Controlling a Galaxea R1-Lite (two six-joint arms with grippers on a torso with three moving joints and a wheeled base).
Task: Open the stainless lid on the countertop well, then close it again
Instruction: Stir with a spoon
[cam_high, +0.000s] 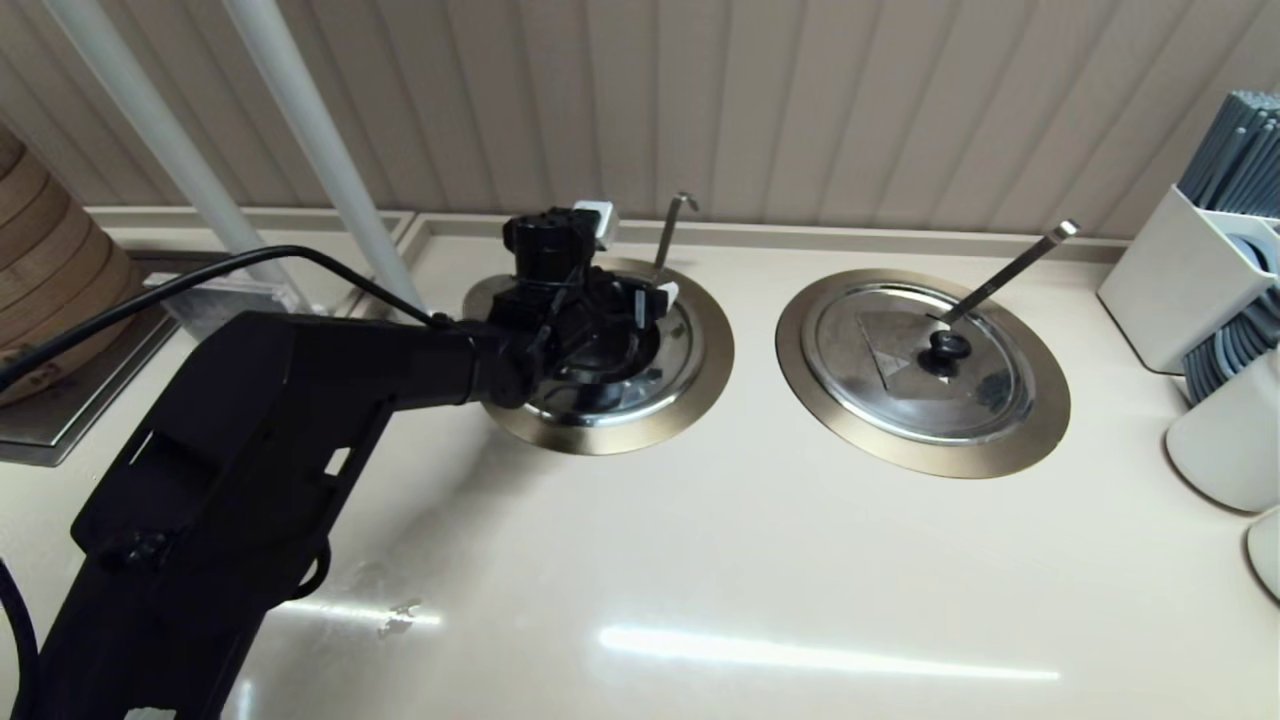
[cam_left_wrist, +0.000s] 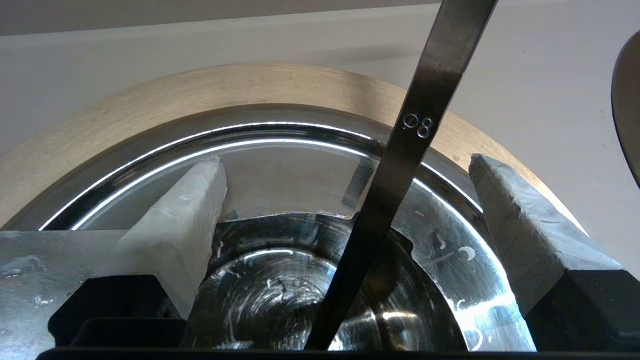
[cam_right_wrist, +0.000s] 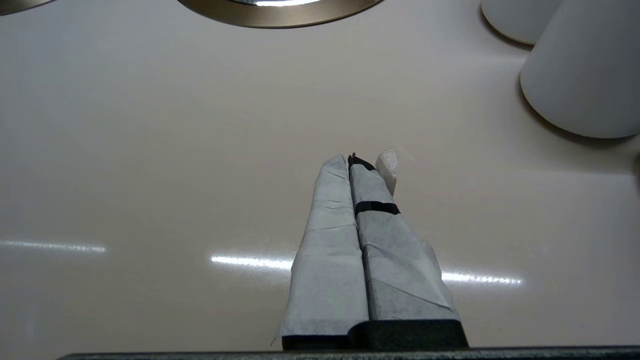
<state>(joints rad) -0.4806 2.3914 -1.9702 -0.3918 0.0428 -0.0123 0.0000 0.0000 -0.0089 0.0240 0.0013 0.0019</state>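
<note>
The left gripper (cam_left_wrist: 345, 210) hangs directly over the open well, its 2 fingers (cam_left_wrist: 185, 220) spread wide with nothing clamped between them. In the left wrist view the thin ladle handle (cam_left_wrist: 400, 165) crosses the gap between the fingers, nearer 1 of them, and rises out of the open well. Beneath the fingers the countertop well (cam_high: 700, 400) is open, with the lid off to the left, over the well's wide bronze-grey rim ring.

Judging by this, the step in hand is either the release after setting the lid aside, or the reach for it before closing the well again; the frames alone do not settle which. If it is the reach, the next move calls for closing on the lid and setting it back over the well without catching the ladle handle.

The lid's black centre knob is not plainly visible: the gripper covers it from the head camera, and the wrist camera shows only the dark open well low between the fingers. About half of the well is masked by the left arm.

The right gripper (cam_right_wrist: 357, 165) is parked well apart from the well, above bare countertop (cam_high: 700, 560), its 2 wrapped fingers pressed together on nothing. A second well, this one lidded, sits beside the first, untouched.
</note>
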